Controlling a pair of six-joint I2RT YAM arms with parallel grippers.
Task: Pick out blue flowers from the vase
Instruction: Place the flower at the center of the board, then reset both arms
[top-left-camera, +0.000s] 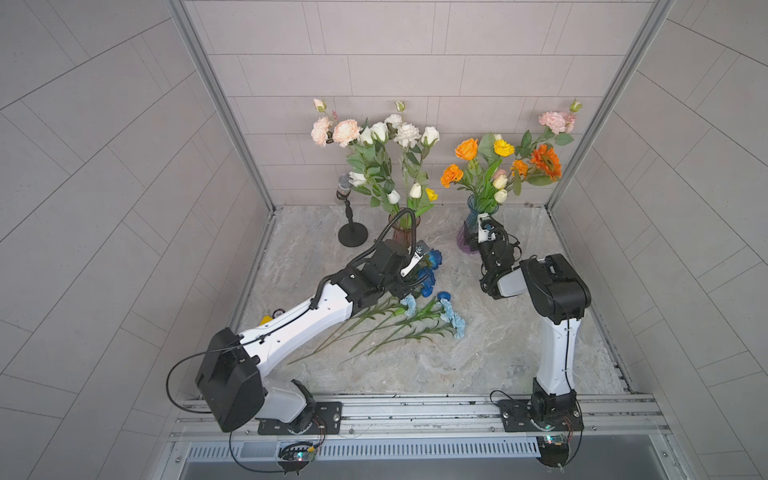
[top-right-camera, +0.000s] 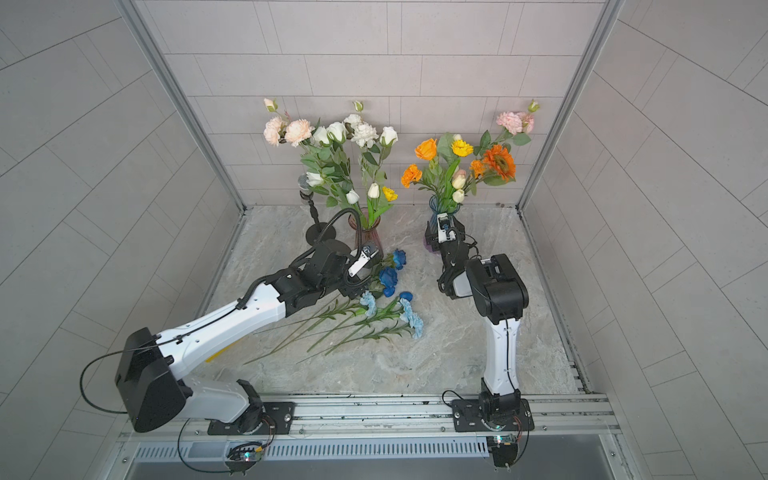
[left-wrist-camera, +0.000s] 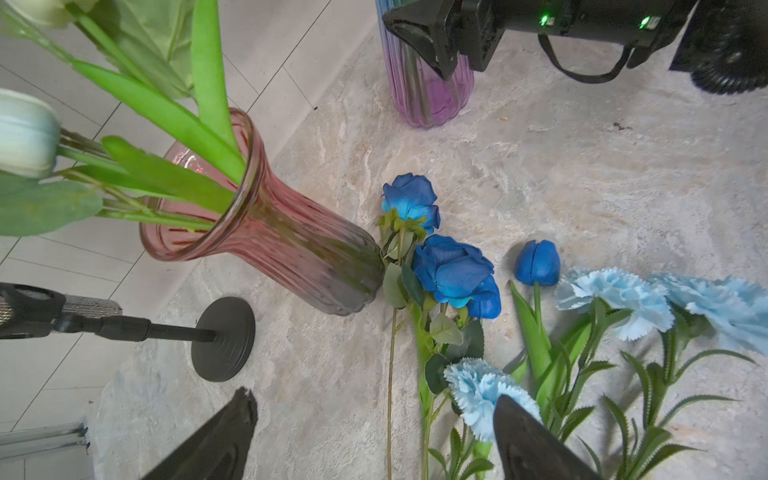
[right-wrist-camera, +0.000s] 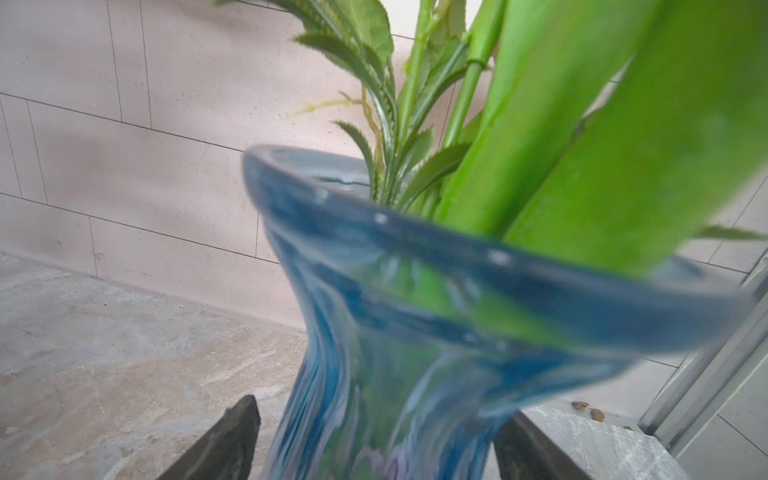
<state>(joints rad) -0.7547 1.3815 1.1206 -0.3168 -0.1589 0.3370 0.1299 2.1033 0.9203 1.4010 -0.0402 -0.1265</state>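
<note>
The left arm (top-left-camera: 291, 328) reaches from the front rail (top-left-camera: 415, 409) over the blue flowers (top-left-camera: 446, 311), which lie in a loose sheaf on the counter (top-left-camera: 519, 353), and the left pincer (left-wrist-camera: 374, 399) hangs released and empty just above them, near the pink vase (left-wrist-camera: 291, 253). Farther back the right pincer (right-wrist-camera: 376, 409) straddles the blue vase (right-wrist-camera: 415, 291); whether it presses the glass I cannot tell. A careless retreat could, I judge, snag stems on the left or tip the top-heavy blue vase on the right

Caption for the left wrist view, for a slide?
Left gripper, jaws open, above blue flowers lying on the table beside the pink vase.
</note>
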